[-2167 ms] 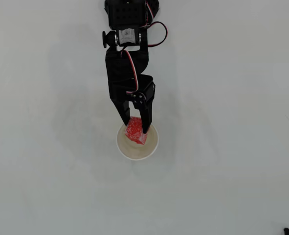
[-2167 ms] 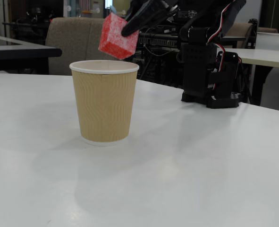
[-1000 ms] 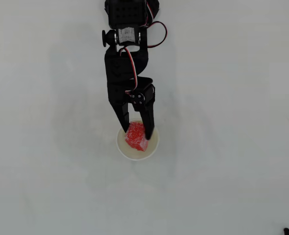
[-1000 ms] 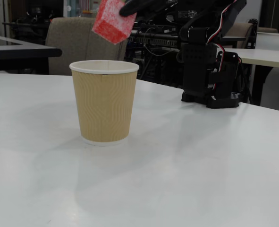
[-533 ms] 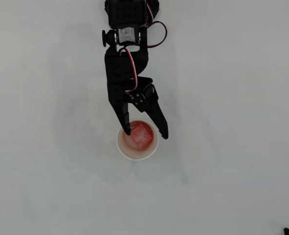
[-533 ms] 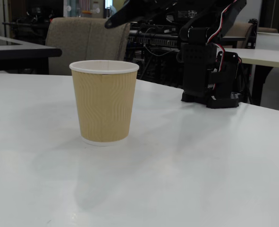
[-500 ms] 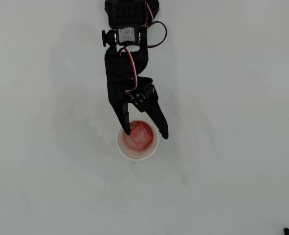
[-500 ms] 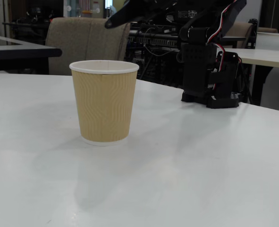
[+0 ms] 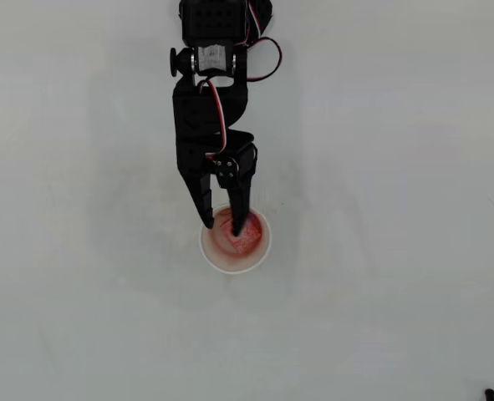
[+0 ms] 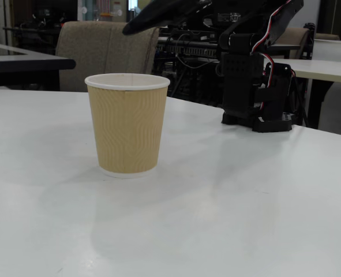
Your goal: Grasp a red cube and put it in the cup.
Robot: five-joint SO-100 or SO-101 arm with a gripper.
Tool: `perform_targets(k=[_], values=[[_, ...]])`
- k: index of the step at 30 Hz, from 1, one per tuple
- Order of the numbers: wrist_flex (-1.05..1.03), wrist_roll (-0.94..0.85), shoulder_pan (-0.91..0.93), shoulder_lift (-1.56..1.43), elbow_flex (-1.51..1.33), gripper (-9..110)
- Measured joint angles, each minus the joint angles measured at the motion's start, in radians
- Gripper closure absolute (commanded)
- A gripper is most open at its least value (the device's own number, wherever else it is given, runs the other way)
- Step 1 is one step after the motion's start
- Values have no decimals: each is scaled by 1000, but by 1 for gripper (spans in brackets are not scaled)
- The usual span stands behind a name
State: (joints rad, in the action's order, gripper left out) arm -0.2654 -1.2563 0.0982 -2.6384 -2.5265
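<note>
The gripper is seen in the overhead view with its 2 black fingers drawn nearly together and nothing held between them; their tips are placed over the far-left part of the cup's mouth, one finger lying across the red cube below it. In the fixed view the gripper is shown well above the rim, apart from the cup, its dark tapered tip pointing left. The red cube is found inside the cup, on its bottom, toward the far-right side in the overhead view; a speckled, spongy surface is shown, and a pink tint is cast on the pale inner wall around it. From the fixed view the cube is hidden by the cup's wall. The cup is presented upright as a round, tapered paper vessel with a rolled white rim and a tan, ribbed, wavy-patterned sleeve. The table is shown as a smooth, matte white surface, with open room on every side of the cup. The arm's black base, with red and white wires, is set at the far side, right of the cup in the fixed view. A small dark mark is seen at the near-right edge in the overhead view.
</note>
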Motion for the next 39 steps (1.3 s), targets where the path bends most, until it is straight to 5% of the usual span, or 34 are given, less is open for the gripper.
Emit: perform_targets(k=[21,39], values=[[-48,681,163,-115,-58,101],[-115,887,133,-497,-460,101]])
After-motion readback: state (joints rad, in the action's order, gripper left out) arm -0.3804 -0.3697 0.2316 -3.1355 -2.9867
